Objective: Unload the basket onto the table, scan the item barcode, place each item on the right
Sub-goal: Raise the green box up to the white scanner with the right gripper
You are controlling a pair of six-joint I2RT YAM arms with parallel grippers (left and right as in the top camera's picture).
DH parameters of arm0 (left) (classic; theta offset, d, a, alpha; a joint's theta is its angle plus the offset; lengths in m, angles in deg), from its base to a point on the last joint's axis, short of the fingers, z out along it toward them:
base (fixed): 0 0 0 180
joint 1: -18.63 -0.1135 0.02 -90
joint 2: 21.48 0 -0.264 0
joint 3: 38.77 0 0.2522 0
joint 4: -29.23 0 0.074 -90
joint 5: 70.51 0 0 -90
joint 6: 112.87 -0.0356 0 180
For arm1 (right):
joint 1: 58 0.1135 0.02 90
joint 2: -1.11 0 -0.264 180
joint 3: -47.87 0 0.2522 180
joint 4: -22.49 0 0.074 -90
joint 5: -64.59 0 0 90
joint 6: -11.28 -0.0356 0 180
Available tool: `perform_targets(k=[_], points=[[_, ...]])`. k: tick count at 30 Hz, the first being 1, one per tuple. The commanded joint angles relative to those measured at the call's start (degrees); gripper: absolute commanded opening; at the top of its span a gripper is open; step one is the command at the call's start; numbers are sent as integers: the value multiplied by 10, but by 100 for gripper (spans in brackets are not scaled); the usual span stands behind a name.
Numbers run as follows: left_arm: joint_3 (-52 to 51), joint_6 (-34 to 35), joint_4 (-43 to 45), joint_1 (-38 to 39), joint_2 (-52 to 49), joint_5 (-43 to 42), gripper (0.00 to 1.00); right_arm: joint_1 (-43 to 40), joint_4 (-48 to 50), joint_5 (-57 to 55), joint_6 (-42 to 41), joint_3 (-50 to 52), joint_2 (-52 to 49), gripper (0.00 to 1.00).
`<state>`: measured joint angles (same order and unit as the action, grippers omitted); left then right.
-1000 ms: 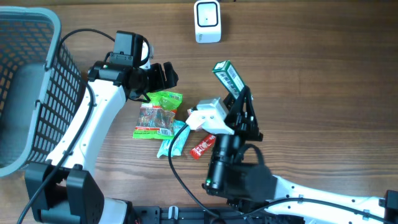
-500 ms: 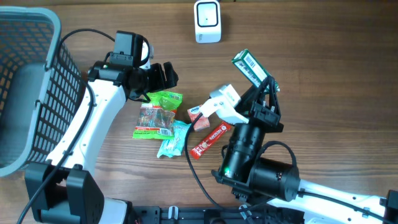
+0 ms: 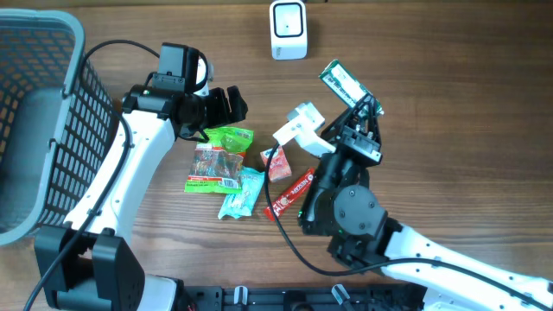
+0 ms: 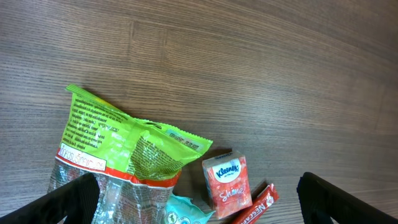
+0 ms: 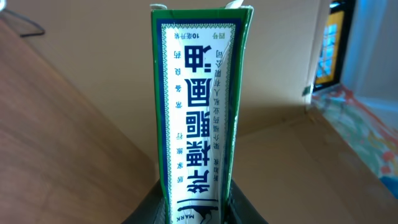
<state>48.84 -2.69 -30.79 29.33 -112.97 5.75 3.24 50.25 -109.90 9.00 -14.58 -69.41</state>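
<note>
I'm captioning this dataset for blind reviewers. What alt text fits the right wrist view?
A narrow green box with a white panel of Chinese print stands upright in mid-frame, its lower end clamped in the right gripper. Behind it the background is tan, with a brown wooden surface at the left and colourful patterned and blue things at the right.

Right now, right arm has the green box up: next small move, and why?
Probably swing the green box left toward the white scanner and turn its barcode face to it. The right gripper is shut on the box, which sits right of the scanner and apart from it; the wrist view shows only a text side.
</note>
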Motion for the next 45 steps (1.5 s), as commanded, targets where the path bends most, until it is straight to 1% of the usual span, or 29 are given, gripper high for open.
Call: perform_targets(k=[1, 6, 7, 8, 9, 10, 11, 12, 13, 15, 17, 18, 19, 20, 23, 26, 29, 30, 32, 35, 38, 40, 45], points=[[1, -9, 1, -2, 8, 2, 100, -26, -41, 32, -112, -31, 26, 4], [1, -9, 1, -2, 8, 2, 100, -53, -59, 106, -117, -32, 24, 4], [1, -9, 1, -2, 8, 2, 100, -58, -80, 114, -143, -37, 22, 4], [1, -9, 1, -2, 8, 2, 100, -66, -143, 117, -200, -52, 22, 4], [1, -9, 1, -2, 8, 2, 100, -74, -237, 129, -275, -75, 22, 4], [1, -9, 1, -2, 8, 2, 100, -83, -456, 211, -444, -128, 21, 4], [1, -9, 1, -2, 8, 2, 100, -94, -601, 329, -566, -174, 15, 4], [1, -9, 1, -2, 8, 2, 100, -115, -686, 458, -650, -216, 5, 4], [1, -9, 1, -2, 8, 2, 100, -151, -721, 574, -699, -247, -5, 4], [1, -9, 1, -2, 8, 2, 100, -205, -718, 653, -744, -265, -18, 4], [1, -9, 1, -2, 8, 2, 100, -259, -723, 730, -774, -284, -36, 4], [1, -9, 1, -2, 8, 2, 100, -273, -728, 757, -781, -291, -43, 4], [1, -9, 1, -2, 8, 2, 100, -297, -747, 817, -791, -314, -62, 4], [1, -9, 1, -2, 8, 2, 100, -316, -778, 862, -808, -353, -93, 4], [1, -9, 1, -2, 8, 2, 100, -338, -873, 917, -841, -493, -191, 4], [1, -9, 1, -2, 8, 2, 100, -349, -980, 962, -878, -721, -345, 4], [1, -9, 1, -2, 8, 2, 100, -354, -1000, 967, -915, -849, -461, 4], [1, -9, 1, -2, 8, 2, 100, -355, -989, 967, -924, -860, -486, 4], [1, -9, 1, -2, 8, 2, 100, -356, -950, 966, -927, -859, -532, 4], [1, -9, 1, -2, 8, 2, 100, -365, -895, 966, -958, -859, -597, 4], [1, -9, 1, -2, 8, 2, 100, -376, -853, 967, -958, -859, -645, 4], [1, -9, 1, -2, 8, 2, 100, -380, -848, 967, -958, -859, -660, 4], [1, -9, 1, -2, 8, 2, 100, -384, -848, 966, -958, -859, -660, 4]])
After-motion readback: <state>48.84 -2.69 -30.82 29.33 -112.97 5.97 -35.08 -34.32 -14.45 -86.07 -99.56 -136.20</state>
